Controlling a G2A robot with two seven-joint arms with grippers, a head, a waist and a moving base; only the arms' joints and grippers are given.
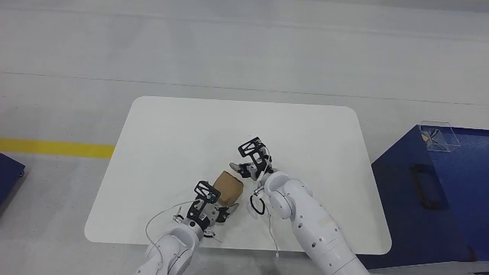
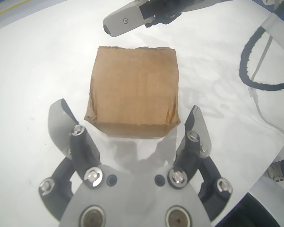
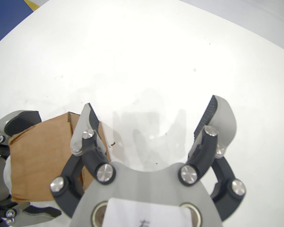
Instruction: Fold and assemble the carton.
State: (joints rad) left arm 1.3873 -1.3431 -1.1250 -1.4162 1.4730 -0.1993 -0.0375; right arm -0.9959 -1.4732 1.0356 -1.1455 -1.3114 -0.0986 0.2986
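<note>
The carton point(image 2: 132, 88) sits on my side of the table point(image 1: 306, 130), folded up into a closed box with its top face flat, though the near corners look frayed. My left gripper point(image 2: 128, 106) is spread wide just short of it and my right gripper point(image 3: 152, 102) gapes beside it, both holding nothing. I judge the assembly nearly done, with perhaps a last press on the seams left.

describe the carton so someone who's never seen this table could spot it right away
Start at the white table and go to its edge nearest the robot. There, between the open left claw and the open right claw, sits the carton. It is a small, boxy piece of brown cardboard with ragged edges, unlike the white tabletop and the grey-and-black claws.
</note>
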